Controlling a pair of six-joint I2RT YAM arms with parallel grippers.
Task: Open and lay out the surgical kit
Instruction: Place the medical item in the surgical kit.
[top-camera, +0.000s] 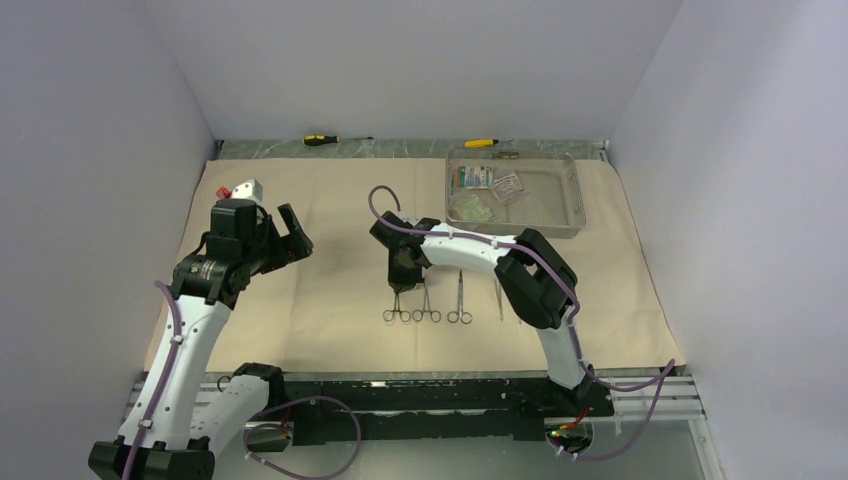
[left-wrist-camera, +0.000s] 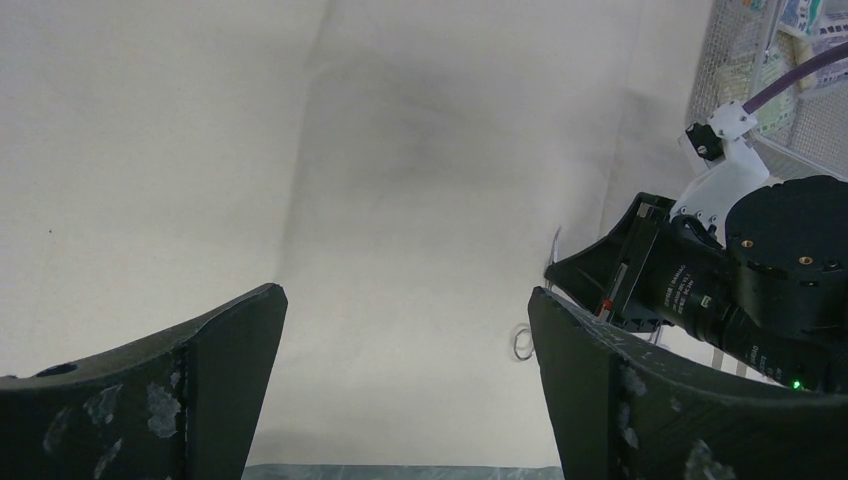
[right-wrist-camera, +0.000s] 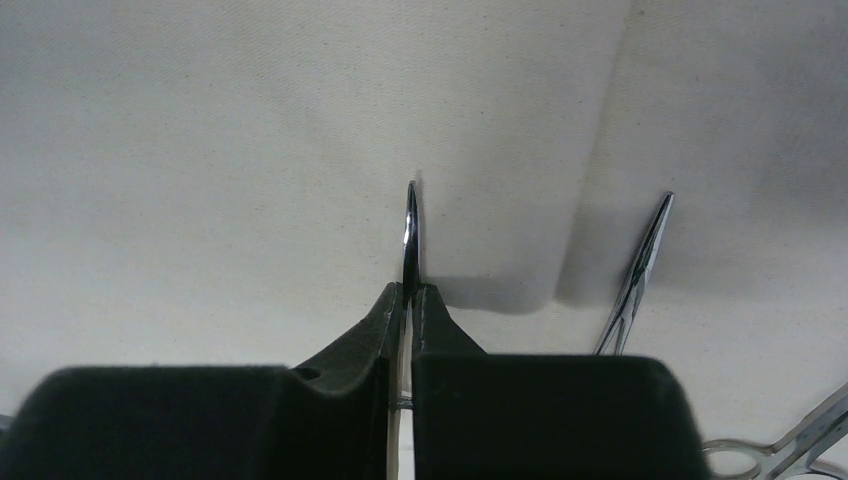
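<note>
The beige wrap cloth (top-camera: 330, 210) lies spread flat over the table. At its back right stands the wire-mesh tray (top-camera: 573, 200) with three printed packets (top-camera: 476, 178) inside. Steel clamps (top-camera: 460, 300) and tweezers (top-camera: 498, 298) lie in a row near the front middle. My right gripper (top-camera: 403, 272) is shut on the leftmost clamp (right-wrist-camera: 410, 225), whose thin tip sticks out past the fingertips, low over the cloth. Beside it lies another clamp (right-wrist-camera: 640, 265). My left gripper (top-camera: 290, 235) hangs open above the cloth's left part with nothing between its fingers (left-wrist-camera: 230, 340).
Two yellow-and-black screwdrivers (top-camera: 325, 139) (top-camera: 485, 143) lie on the bare strip behind the cloth. Grey walls close in the left, back and right. The right arm (left-wrist-camera: 770, 270) fills the right side of the left wrist view, with the tray (left-wrist-camera: 740, 70) behind it.
</note>
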